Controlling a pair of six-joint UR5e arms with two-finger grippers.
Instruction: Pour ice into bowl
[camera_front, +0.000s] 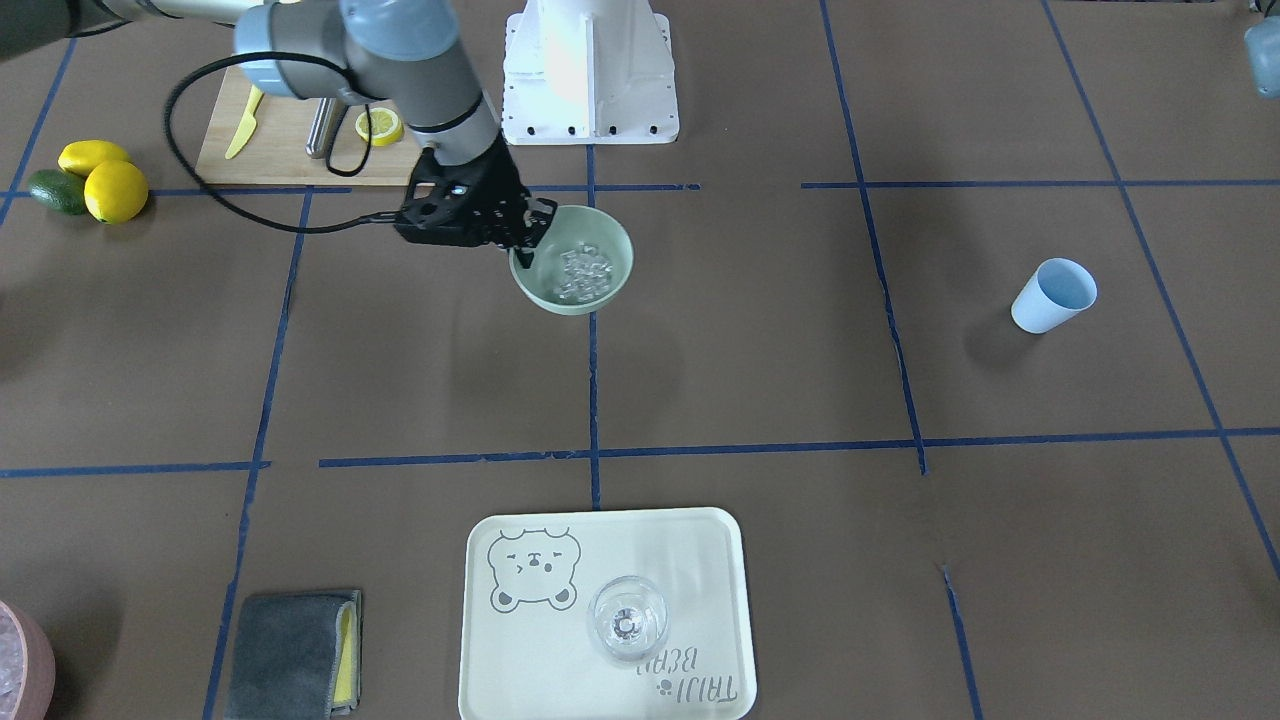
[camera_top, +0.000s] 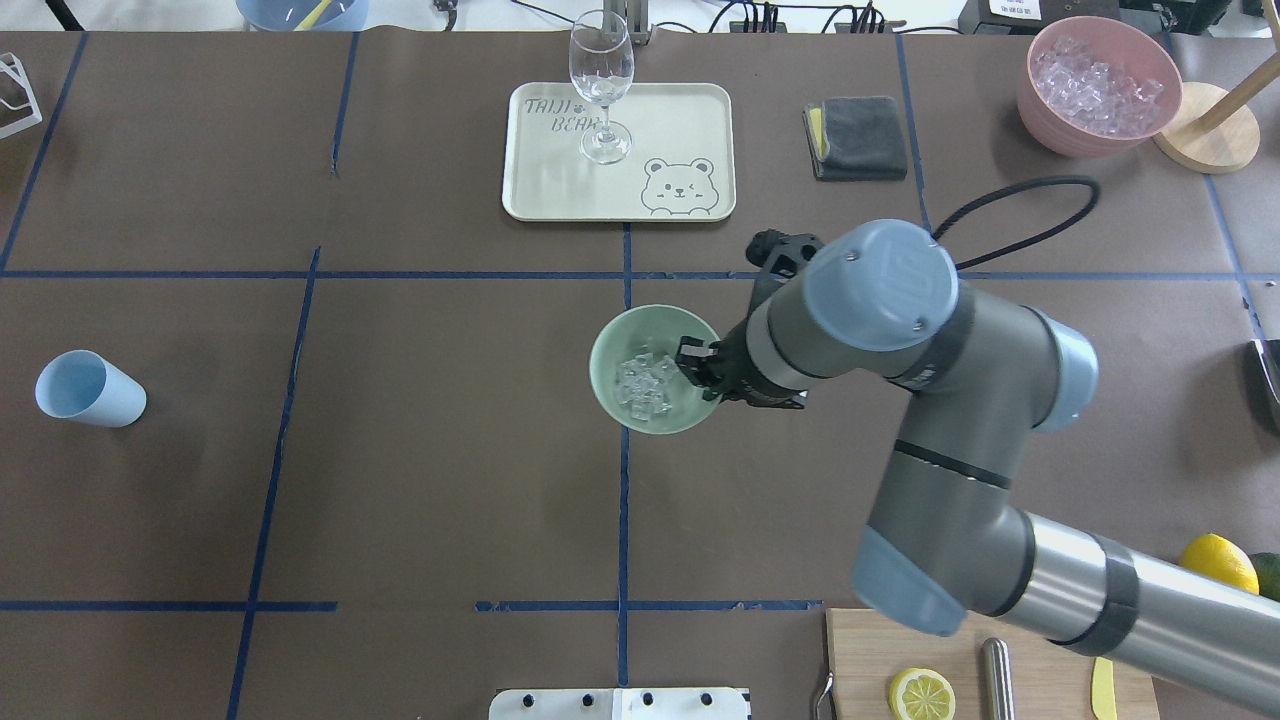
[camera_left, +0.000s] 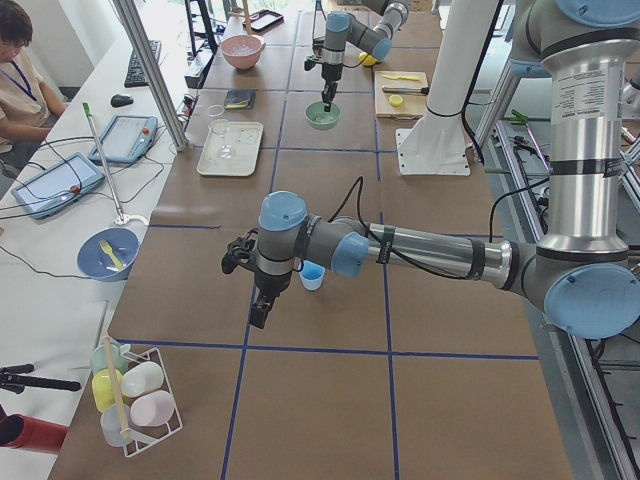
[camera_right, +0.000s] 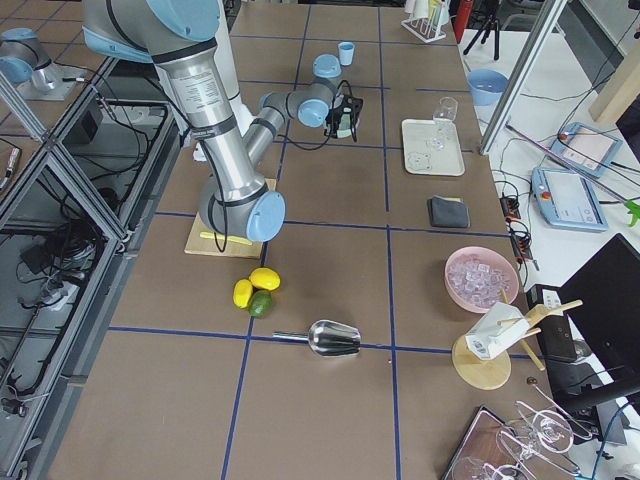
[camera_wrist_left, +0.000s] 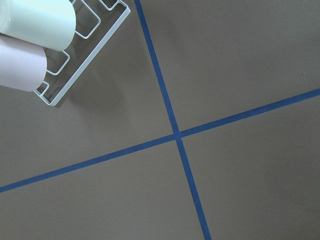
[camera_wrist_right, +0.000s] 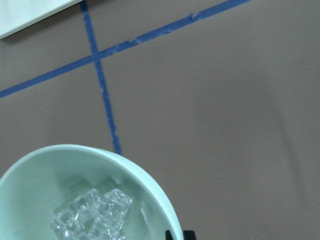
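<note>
**Operator:** Overhead exterior: status of the right gripper (camera_top: 697, 362)?
**Technician:** Jaws clamped on the rim of the bowl (camera_top: 610, 350), one finger inside and one outside.
**Operator:** Location of the ice (camera_top: 645, 385)?
**Technician:** Heaped in the bowl's bottom, mid-table.
**Operator:** Left gripper (camera_left: 260, 305)?
**Technician:** Beside the blue cup (camera_left: 312, 275). I cannot tell how its jaws stand.

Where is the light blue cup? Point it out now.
In the overhead view the light blue cup sits alone on the robot's left side of the table, far left of the mint-green bowl at the centre tape line.
</note>
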